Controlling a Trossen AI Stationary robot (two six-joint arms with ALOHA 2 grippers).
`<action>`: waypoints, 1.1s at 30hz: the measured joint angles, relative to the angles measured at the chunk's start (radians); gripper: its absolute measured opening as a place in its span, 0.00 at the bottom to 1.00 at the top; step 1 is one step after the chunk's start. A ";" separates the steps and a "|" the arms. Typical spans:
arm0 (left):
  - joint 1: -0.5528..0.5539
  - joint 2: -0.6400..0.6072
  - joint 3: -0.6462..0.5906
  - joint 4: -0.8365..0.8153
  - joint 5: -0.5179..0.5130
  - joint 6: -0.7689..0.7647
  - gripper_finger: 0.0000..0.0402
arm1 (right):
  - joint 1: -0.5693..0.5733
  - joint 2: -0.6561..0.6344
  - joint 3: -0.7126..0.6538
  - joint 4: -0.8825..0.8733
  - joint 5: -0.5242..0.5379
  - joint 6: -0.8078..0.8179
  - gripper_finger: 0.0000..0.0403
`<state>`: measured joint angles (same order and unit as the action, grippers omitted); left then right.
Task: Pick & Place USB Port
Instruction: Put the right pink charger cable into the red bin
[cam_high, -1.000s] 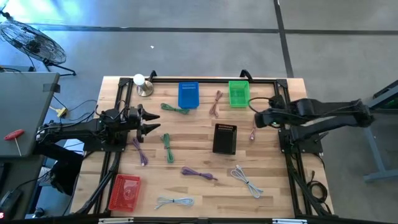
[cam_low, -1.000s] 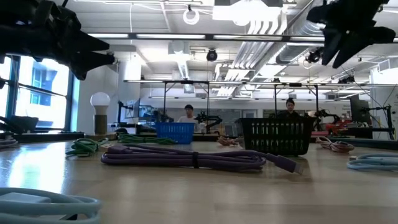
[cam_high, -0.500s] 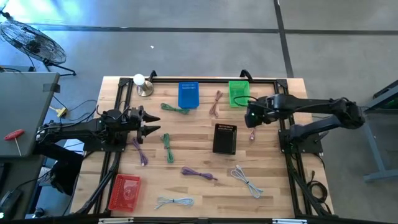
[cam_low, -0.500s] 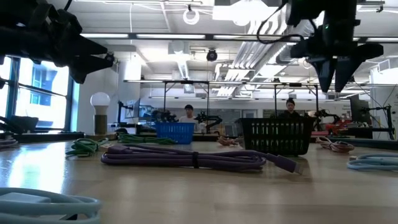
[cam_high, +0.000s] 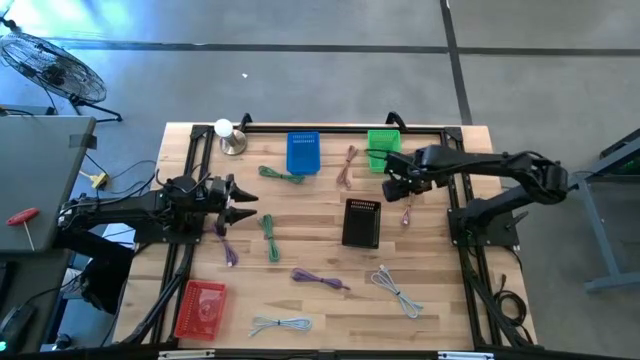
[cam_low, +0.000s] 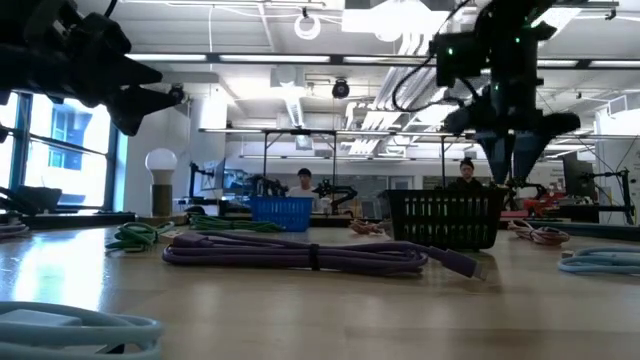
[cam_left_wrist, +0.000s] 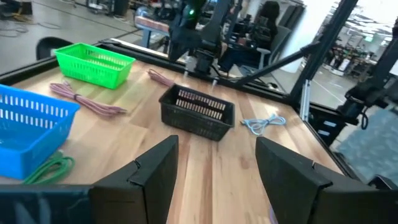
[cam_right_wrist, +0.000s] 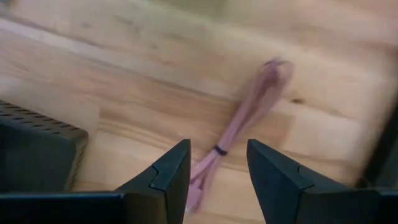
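A bundled pink USB cable (cam_right_wrist: 239, 127) (cam_high: 407, 213) lies flat on the wooden table, right of the black basket (cam_high: 361, 222). My right gripper (cam_right_wrist: 217, 168) (cam_high: 398, 190) hangs above it, pointing down, open, with the cable's near end showing between the fingers and nothing touched. In the low view the right gripper (cam_low: 510, 150) is well above the tabletop. My left gripper (cam_high: 243, 205) (cam_left_wrist: 214, 180) waits open and level at the table's left side, holding nothing.
A blue basket (cam_high: 302, 152) and a green basket (cam_high: 383, 150) stand at the far edge, a red basket (cam_high: 200, 308) at the near left. Green (cam_high: 268, 238), purple (cam_high: 320, 280), pale blue (cam_high: 397, 290) and another pink cable (cam_high: 347, 165) lie scattered. A lamp (cam_high: 228, 135) stands far left.
My right gripper has swung toward the table's left edge and come down, tipping from a slant to point straight down over the pink cable beside the black basket.
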<state>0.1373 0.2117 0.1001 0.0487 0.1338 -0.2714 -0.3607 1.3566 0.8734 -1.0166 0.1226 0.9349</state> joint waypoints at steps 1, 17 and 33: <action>0.000 0.000 0.000 0.000 0.007 0.000 0.52 | -0.005 0.000 -0.034 0.034 -0.014 0.008 0.37; 0.000 0.000 0.000 0.001 -0.036 0.001 0.52 | -0.026 -0.008 -0.318 0.396 -0.089 0.157 0.38; 0.000 0.000 0.000 -0.005 -0.092 0.039 0.52 | -0.038 -0.006 -0.318 0.387 0.028 -0.088 0.04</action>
<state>0.1375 0.2115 0.1001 0.0437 0.0415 -0.2329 -0.3984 1.3503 0.5556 -0.6298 0.1510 0.8467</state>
